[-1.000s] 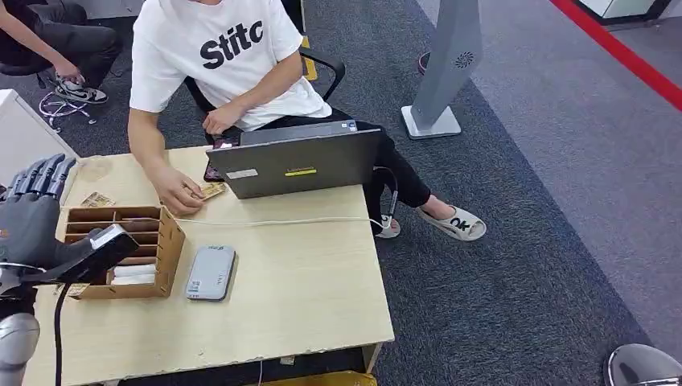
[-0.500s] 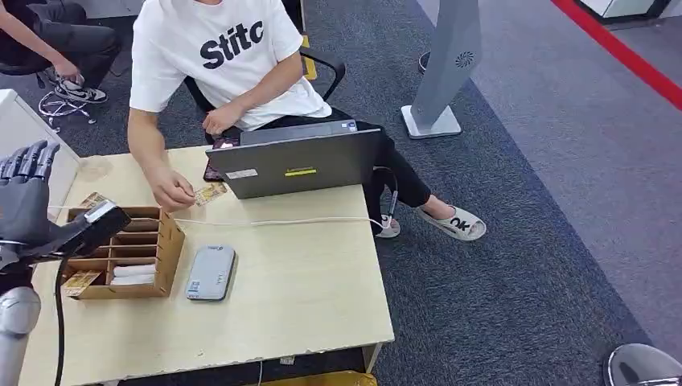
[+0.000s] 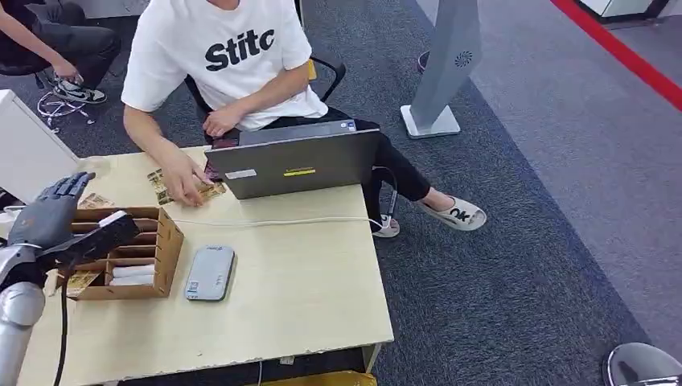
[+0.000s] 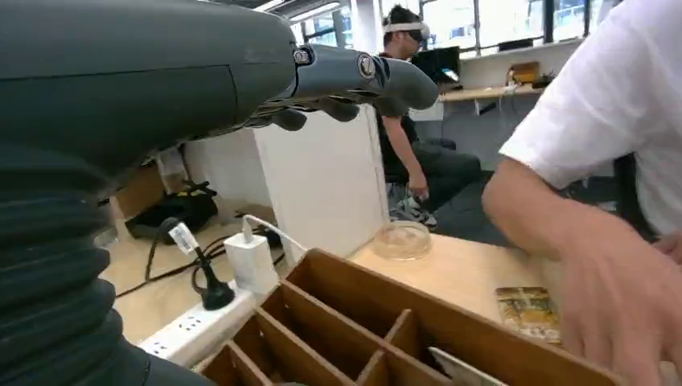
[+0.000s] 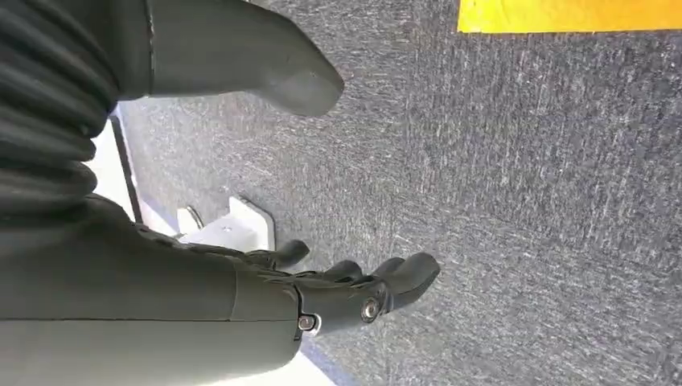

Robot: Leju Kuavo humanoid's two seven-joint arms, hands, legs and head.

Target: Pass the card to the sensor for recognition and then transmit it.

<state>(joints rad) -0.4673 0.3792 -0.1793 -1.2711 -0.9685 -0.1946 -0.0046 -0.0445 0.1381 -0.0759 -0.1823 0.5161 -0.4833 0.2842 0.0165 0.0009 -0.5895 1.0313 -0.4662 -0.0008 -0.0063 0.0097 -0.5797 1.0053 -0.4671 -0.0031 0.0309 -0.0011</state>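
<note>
Wooden divided box (image 3: 165, 245) with cards (image 3: 131, 276) (both robot hands empty, fingers apart).

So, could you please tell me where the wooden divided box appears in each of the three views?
Head view: the wooden divided box sits at the table's left, under the left robot hand.
Left wrist view: its compartments run along the lower middle, beneath the hand.
Right wrist view: not in it; carpet floor.
Shared landmark: the person's hand over the cards beside the box.
</note>
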